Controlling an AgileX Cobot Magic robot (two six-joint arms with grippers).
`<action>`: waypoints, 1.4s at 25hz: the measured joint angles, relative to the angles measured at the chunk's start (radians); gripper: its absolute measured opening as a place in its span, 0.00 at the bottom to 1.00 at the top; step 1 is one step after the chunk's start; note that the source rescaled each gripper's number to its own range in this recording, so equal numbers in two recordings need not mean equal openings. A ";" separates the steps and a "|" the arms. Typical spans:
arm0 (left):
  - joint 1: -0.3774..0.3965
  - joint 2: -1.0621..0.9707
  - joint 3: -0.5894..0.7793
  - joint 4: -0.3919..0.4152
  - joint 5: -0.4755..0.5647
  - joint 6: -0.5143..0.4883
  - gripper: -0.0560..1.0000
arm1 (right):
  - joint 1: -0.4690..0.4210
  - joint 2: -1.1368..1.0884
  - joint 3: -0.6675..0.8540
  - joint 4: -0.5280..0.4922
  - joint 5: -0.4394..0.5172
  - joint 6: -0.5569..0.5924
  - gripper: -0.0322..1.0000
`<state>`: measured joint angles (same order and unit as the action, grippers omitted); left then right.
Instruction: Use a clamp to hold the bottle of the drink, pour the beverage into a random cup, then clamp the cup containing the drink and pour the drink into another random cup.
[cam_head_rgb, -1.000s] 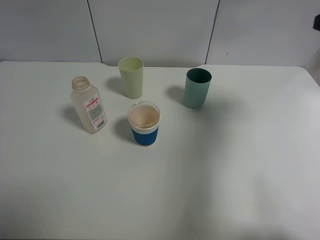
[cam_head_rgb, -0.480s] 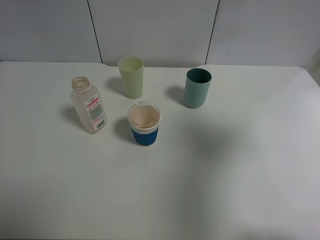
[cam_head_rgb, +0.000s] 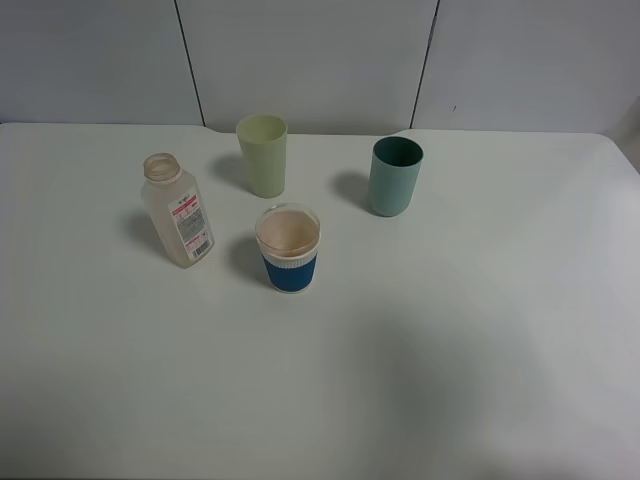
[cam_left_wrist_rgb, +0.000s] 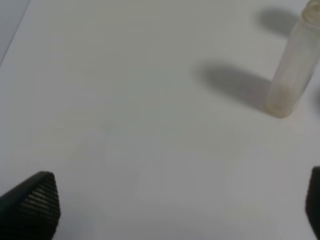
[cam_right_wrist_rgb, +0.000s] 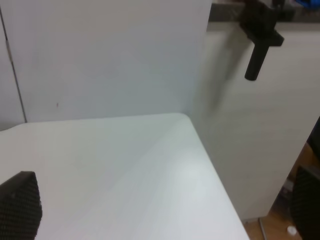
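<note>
An uncapped clear plastic bottle (cam_head_rgb: 178, 222) with a red and white label stands at the left of the white table (cam_head_rgb: 450, 330); it looks nearly empty. It also shows in the left wrist view (cam_left_wrist_rgb: 292, 75). A blue-sleeved cup (cam_head_rgb: 289, 248) holding a pale pinkish drink stands in the middle. A pale yellow-green cup (cam_head_rgb: 263, 154) and a teal cup (cam_head_rgb: 395, 176) stand behind it. My left gripper (cam_left_wrist_rgb: 175, 200) is open and empty, well away from the bottle. My right gripper (cam_right_wrist_rgb: 160, 200) is open and empty well short of the table's far right corner, pointing toward it. Neither gripper shows in the exterior view.
Grey wall panels (cam_head_rgb: 320, 60) run behind the table. In the right wrist view the table's corner edge (cam_right_wrist_rgb: 200, 140) drops off beside a beige wall (cam_right_wrist_rgb: 270, 125) with a black bracket (cam_right_wrist_rgb: 260, 35).
A dark object at the upper right edge of the exterior view one second ago has left the frame. The bottle and cups have not moved.
</note>
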<state>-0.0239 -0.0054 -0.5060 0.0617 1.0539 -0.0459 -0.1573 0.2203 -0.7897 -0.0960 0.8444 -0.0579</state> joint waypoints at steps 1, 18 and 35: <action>0.000 0.000 0.000 0.000 0.000 0.000 1.00 | 0.000 -0.029 0.000 0.003 0.029 0.000 1.00; 0.000 0.000 0.000 0.000 0.000 0.000 1.00 | 0.000 -0.225 0.203 0.089 0.237 -0.004 1.00; 0.000 0.000 0.000 0.000 0.000 0.000 1.00 | 0.051 -0.225 0.282 0.072 0.226 0.014 1.00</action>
<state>-0.0239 -0.0054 -0.5060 0.0617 1.0539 -0.0459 -0.1061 -0.0045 -0.5077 -0.0242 1.0708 -0.0440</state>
